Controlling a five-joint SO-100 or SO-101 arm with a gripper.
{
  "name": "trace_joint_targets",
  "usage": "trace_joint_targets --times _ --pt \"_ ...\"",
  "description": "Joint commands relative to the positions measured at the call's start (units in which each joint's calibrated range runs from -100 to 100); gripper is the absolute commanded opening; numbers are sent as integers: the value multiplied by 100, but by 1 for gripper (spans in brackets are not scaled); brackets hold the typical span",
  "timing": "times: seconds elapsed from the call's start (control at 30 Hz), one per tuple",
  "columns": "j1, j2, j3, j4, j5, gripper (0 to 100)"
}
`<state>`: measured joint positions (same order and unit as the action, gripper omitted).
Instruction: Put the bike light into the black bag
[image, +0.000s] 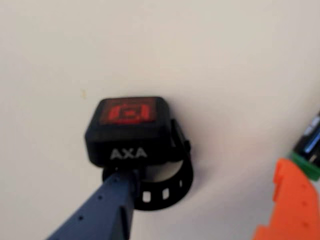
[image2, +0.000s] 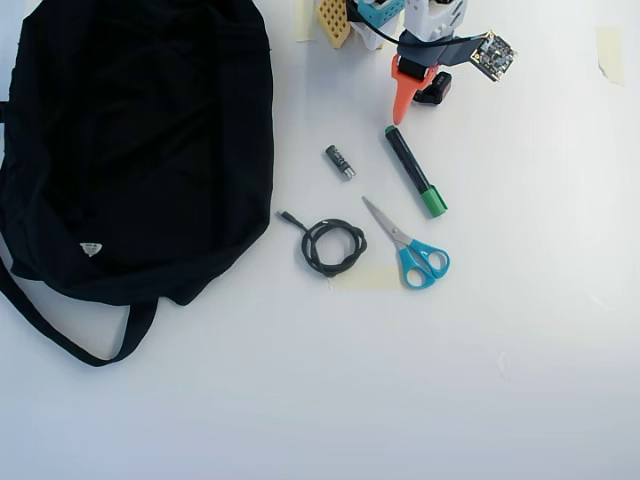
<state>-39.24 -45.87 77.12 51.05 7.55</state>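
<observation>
One bike light (image: 131, 131), marked AXA, is seen lying flat on the table right by the gripper (image: 200, 200), whose open jaws, holding nothing, are set either side of it, the black bag (image2: 130, 150) well apart.

The light (image: 129, 131), black with a red lens and "AXA", lies mid-frame in the wrist view. The black bag (image2: 130, 140) sprawls upper left in the overhead view, strap trailing below.

Bike light (image: 129, 130) on white table (image: 225, 60), claw (image: 200, 210) alongside.
</observation>
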Motion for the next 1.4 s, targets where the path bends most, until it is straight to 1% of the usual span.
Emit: trace_joint_targets --times 0.0,0.2,0.67,0.9,1.1,1.13,1.2,1.27,1.37 --pt "-18 -2 -3 -75 -10 27" --pt "-41 -35 -30 -75 -120 2" --pt "34 -110 -354 -75 -146 2" --pt "19 -102 -1270 11 -718 2" --pt "4 -27 -1746 11 -938 2" --pt "19 -27 -1926 20 -1053 2" --pt "27 -69 -2169 28 -1064 2" --pt "102 -44 -2474 244 -1059 2" --pt "191 -2 -2896 967 -1053 2"
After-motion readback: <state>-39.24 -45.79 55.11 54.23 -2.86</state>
